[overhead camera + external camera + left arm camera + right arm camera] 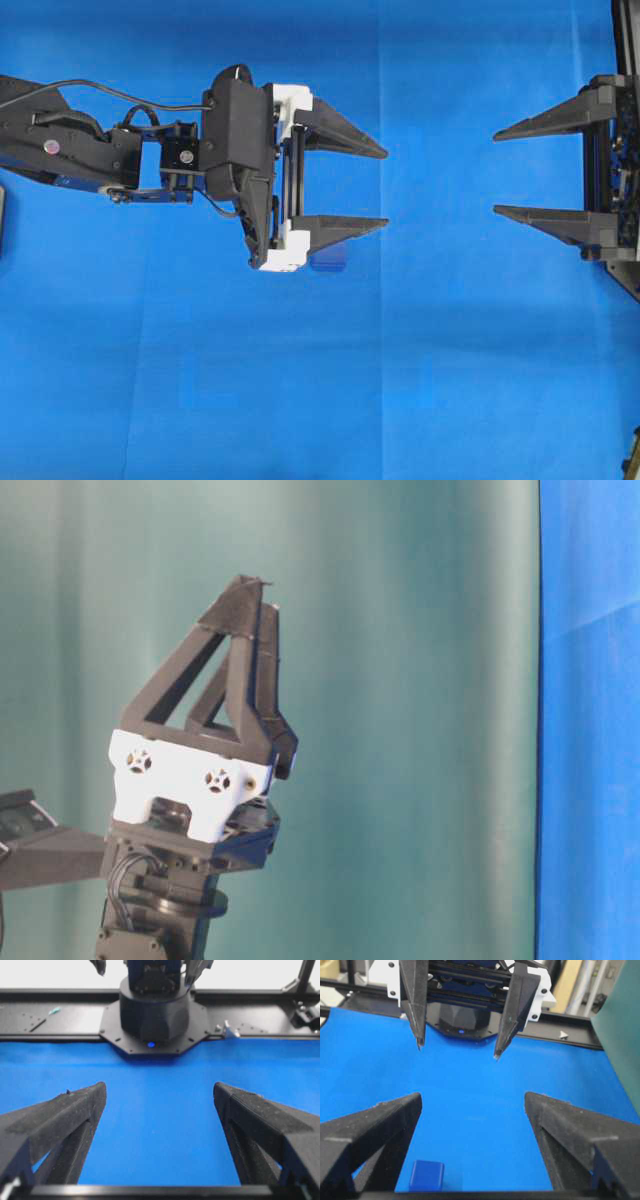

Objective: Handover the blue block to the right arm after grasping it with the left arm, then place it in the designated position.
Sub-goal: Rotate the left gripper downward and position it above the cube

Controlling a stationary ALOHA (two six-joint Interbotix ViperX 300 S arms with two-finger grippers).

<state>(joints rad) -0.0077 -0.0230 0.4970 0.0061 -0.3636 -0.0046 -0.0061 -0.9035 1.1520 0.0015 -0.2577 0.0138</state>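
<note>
**A:** How do the fingers of the left gripper (386, 189) stand?

**B:** Spread wide, with nothing between them. The two black pointed fingers (345, 134) reach toward the middle of the blue cloth (300, 380), and only bare cloth shows in the gap. Behind them sit the white brackets (290, 100), then the black wrist with its loose cables, then the left arm (70, 150) running off to the left edge.

**A:** And the right gripper (495, 172)?

**B:** Also released and empty. Its fingers (545, 118) point back at the left pair, tips facing tips, with a clear stretch of cloth between the two grippers. The right arm (615, 170) is mostly cut off at the right edge.

**A:** Where is the blue block (328, 261)?

**B:** Lying on the cloth, seen from overhead just below the lower finger of the left gripper, partly under it, beside the white bracket. Nothing grips it. In the right wrist view the block (426, 1175) rests on the cloth near the bottom edge, just beside that gripper's left-hand finger (370, 1132). Whether the finger overhead touches the block, I cannot tell.
</note>
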